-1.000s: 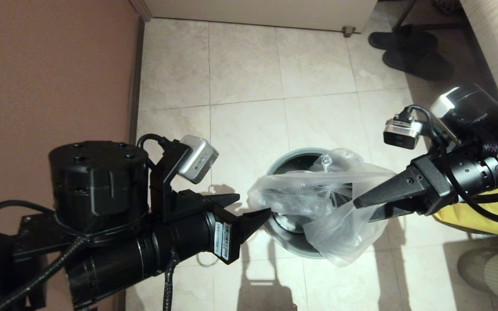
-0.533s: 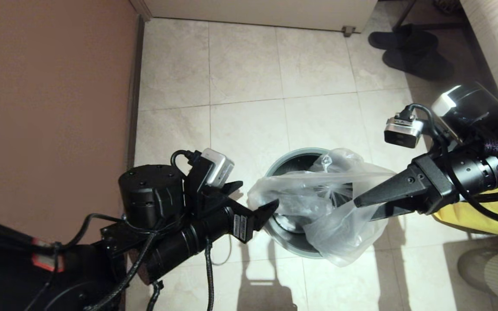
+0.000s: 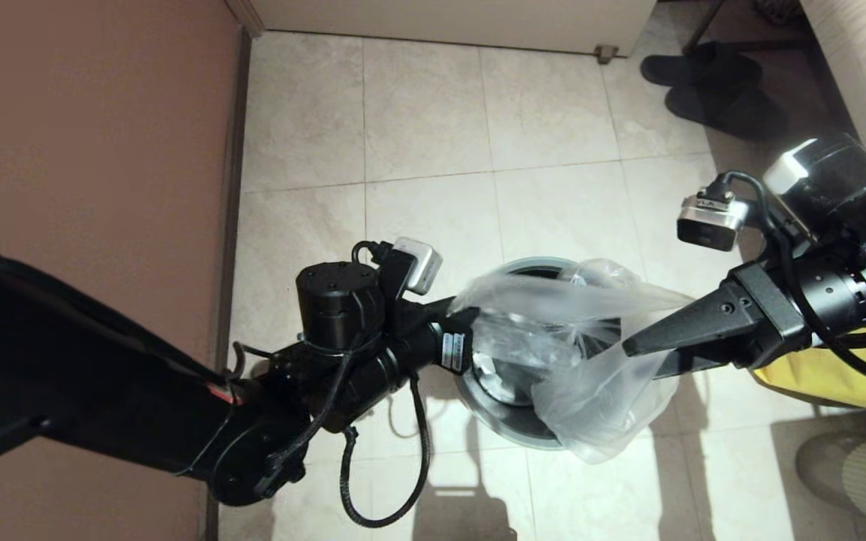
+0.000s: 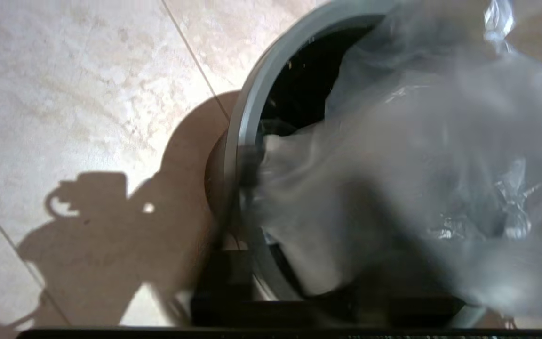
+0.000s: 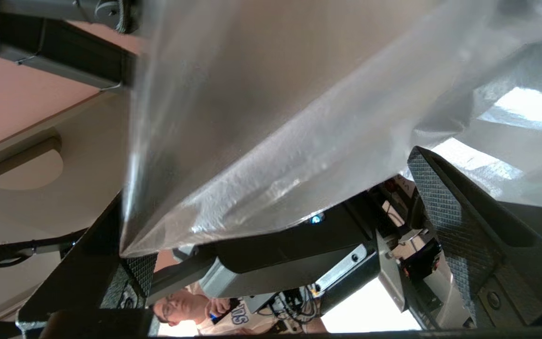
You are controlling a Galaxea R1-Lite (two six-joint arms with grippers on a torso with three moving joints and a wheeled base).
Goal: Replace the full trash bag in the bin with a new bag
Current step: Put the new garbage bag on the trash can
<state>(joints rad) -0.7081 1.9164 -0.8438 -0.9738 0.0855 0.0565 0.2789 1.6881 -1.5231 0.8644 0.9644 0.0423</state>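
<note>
The bin (image 3: 510, 430) stands on the tiled floor, and its grey rim (image 4: 245, 117) and black inside show in the left wrist view. The new bag (image 3: 583, 406), clear and crinkly, lies over the bin's mouth and is stretched between both grippers. My left gripper (image 3: 461, 312) is at the bin's left rim, nearly closed. One finger (image 4: 248, 162) is beside the rim and the other shows dark behind the plastic. My right gripper (image 3: 637, 361) is at the bin's right side, open, fingers (image 5: 464, 226) spread wide with the bag (image 5: 275, 117) draped over them.
A yellow sack (image 3: 824, 376) lies under my right arm. A pale ribbed rounded object (image 3: 865, 469) sits at the front right. Black slippers (image 3: 711, 83) are at the back right. A brown wall (image 3: 87, 150) runs along the left and a white cabinet base (image 3: 448, 22) along the back.
My left arm has swung forward and right to the bin's left rim. The bag's left edge has shifted and been pulled taut. My right gripper has barely moved.
</note>
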